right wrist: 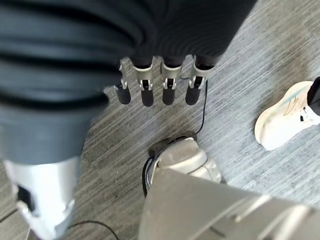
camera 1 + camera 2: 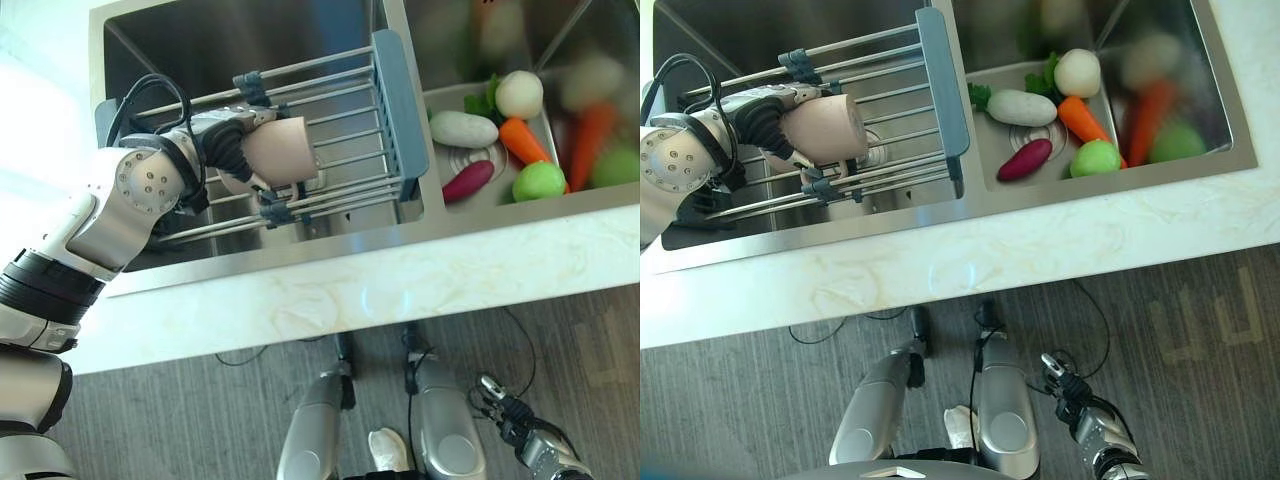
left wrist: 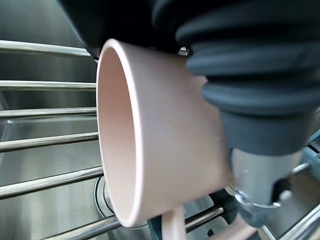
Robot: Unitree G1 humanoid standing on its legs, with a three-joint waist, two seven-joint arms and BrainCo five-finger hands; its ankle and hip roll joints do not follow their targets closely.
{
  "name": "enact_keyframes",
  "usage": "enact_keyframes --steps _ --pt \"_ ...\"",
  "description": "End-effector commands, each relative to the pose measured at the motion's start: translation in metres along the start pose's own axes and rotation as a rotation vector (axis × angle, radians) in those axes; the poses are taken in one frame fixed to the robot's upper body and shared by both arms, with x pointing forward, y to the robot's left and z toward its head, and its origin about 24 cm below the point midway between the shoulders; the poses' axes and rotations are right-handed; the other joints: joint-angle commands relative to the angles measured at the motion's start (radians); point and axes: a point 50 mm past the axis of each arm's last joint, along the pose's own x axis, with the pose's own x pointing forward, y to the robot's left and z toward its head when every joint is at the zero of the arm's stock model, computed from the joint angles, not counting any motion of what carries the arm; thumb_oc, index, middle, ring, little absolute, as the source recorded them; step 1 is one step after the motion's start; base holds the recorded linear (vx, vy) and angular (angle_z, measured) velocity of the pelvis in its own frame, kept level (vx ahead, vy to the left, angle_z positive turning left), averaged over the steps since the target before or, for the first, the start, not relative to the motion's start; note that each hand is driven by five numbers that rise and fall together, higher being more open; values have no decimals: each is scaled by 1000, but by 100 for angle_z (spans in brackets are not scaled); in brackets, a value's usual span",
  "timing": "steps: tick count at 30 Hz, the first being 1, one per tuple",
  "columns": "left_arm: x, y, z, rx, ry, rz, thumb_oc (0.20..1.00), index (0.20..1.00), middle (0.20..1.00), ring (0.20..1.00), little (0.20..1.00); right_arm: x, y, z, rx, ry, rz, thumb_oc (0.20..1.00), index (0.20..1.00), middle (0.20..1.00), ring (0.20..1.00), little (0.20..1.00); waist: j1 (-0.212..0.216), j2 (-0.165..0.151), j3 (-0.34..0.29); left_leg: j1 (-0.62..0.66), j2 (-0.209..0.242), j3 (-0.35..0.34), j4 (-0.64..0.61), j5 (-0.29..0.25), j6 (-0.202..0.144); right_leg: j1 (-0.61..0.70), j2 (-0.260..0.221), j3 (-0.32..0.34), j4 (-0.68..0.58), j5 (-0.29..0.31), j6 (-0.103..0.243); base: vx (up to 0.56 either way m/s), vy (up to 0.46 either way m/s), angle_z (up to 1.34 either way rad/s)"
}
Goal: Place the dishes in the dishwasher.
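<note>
- Now the left hand (image 2: 232, 150) has its fingers open round a pale pink mug (image 2: 283, 150), which lies on its side on the wire rack (image 2: 330, 130)
- The rack spans the left sink basin (image 2: 180, 30); its rails run across the basin and a blue-grey end bar (image 2: 398, 110) stands along the divider side
- Seen from the left wrist, the mug's open mouth (image 3: 117, 135) faces along the rails, with the drain (image 3: 102, 192) in the basin floor below it
- Rails lie bare between the mug and the end bar
- Toy vegetables fill the right basin: a white one (image 2: 1021, 106), a carrot (image 2: 1085, 120), a purple one (image 2: 1024, 159), a green one (image 2: 1095, 158)
- The counter (image 2: 400, 280) runs bare along its front edge
- The right hand (image 1: 160, 85) hangs low over the grey floor (image 1: 260, 75), fingers straight, near a person's white shoe (image 1: 282, 125)
</note>
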Motion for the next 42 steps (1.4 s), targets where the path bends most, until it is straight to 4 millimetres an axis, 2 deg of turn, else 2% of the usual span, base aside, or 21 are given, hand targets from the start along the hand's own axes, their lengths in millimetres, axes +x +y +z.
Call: enact_keyframes --steps 1,8,9,10,16,27,36,37,42 --pt "-2 28 -3 54 32 112 1000 1000 1000 1000 1000 -5 -10 4 20 -43 -23 1000 1000 1000 1000 1000 -13 11 -38 -11 63 77 72 -69 -59 -9 -64 40 -68 89 124 0 0 0" --pt "1 30 -7 88 74 81 1000 1000 1000 1000 1000 -3 -5 16 26 -101 -4 1000 1000 1000 1000 1000 -17 9 -18 -26 62 74 72 -62 -61 -25 -64 42 -68 97 126 -6 2 0" --pt "1 27 -8 119 83 49 805 805 805 805 805 -3 -3 20 23 -118 3 1000 1000 1000 1000 1000 -19 9 -12 -31 63 74 72 -60 -62 -30 -65 43 -68 99 128 -45 16 0" --pt "2 28 -6 148 76 29 200 200 200 200 200 -3 -3 22 22 -127 6 1000 1000 1000 1000 1000 -20 10 -11 -32 63 75 72 -59 -63 -31 -66 42 -68 100 129 -60 16 1" --pt "6 31 9 213 7 -2 200 200 200 200 200 -2 -1 27 24 -151 22 1000 1000 1000 1000 1000 -24 6 -11 -36 69 82 72 -58 -67 -38 -67 39 -68 104 132 -26 -4 0" --pt "3 43 11 300 -20 87 200 200 200 200 200 -2 2 29 29 -184 31 1000 1000 1000 1000 1000 -22 7 -26 -31 72 84 72 -59 -72 -31 -66 34 -68 100 131 0 0 0" --pt "-6 60 18 352 -60 254 200 200 200 200 200 -4 1 22 30 -176 18 1000 1000 1000 1000 1000 -13 8 -53 -17 75 83 72 -61 -76 -13 -68 22 -68 90 127 0 0 0" --pt "-11 69 16 375 -54 350 200 200 200 200 200 -4 0 19 26 -167 10 1000 1000 1000 1000 1000 -11 8 -65 -9 77 85 72 -64 -76 -4 -67 19 -68 85 126 0 0 0" --pt "-29 93 14 423 -69 572 200 200 200 200 200 -7 -6 6 29 -129 -25 1000 1000 1000 1000 1000 -3 9 -104 25 79 88 72 -72 -77 35 -67 6 -68 69 121 26 -1 2"
